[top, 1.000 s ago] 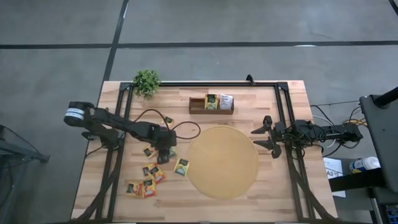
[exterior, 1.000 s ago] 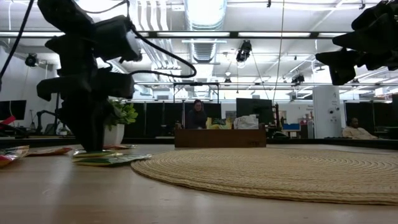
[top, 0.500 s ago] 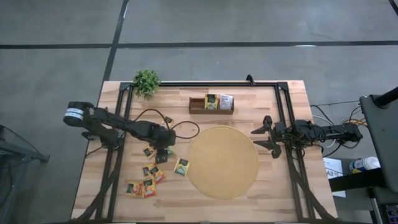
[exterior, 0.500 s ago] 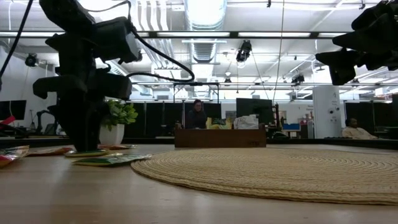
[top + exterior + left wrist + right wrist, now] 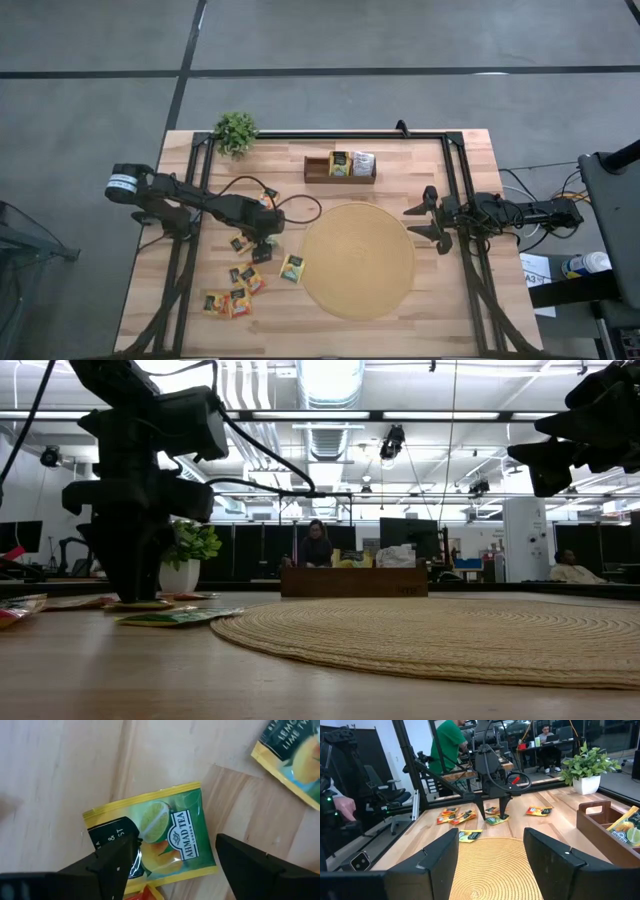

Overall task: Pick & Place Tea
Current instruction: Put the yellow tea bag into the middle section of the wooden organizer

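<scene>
Wooden tray (image 5: 340, 177) near the table's (image 5: 450, 310) far edge, centre: three slots. Slot nearest the plant (image 5: 236, 131) bare; middle slot holding a yellow-green sachet (image 5: 340, 163) standing upright; third slot holding a white sachet (image 5: 363, 163). In the right wrist view only one tray end (image 5: 600, 822) visible, with a yellow-green packet (image 5: 629, 831) leaning out of it.

Loose tea sachets on bare wood toward the table's left edge, beside the round mat (image 5: 358, 260): one yellow-green (image 5: 292, 267) just off the mat's rim, a cluster of orange and yellow ones (image 5: 233, 296) nearer the front-left corner.

Left gripper (image 5: 262, 243) lowered over a sachet just left of the mat. Left wrist view: fingers (image 5: 117, 865) spread wide, straddling a green lime-print sachet (image 5: 165, 837) lying flat on the wood, not clamped; a second packet corner (image 5: 290, 755) close by. Not resolvable from the high view. Low view: left gripper (image 5: 128, 575) reaching down to table level, sachet (image 5: 175, 617) flat beside it.

Right gripper (image 5: 425, 222) hovering over the mat's right rim, fingers (image 5: 440, 855) apart, holding nothing.

Right wrist view alone: a person in a green shirt (image 5: 446, 742) beyond the table.
</scene>
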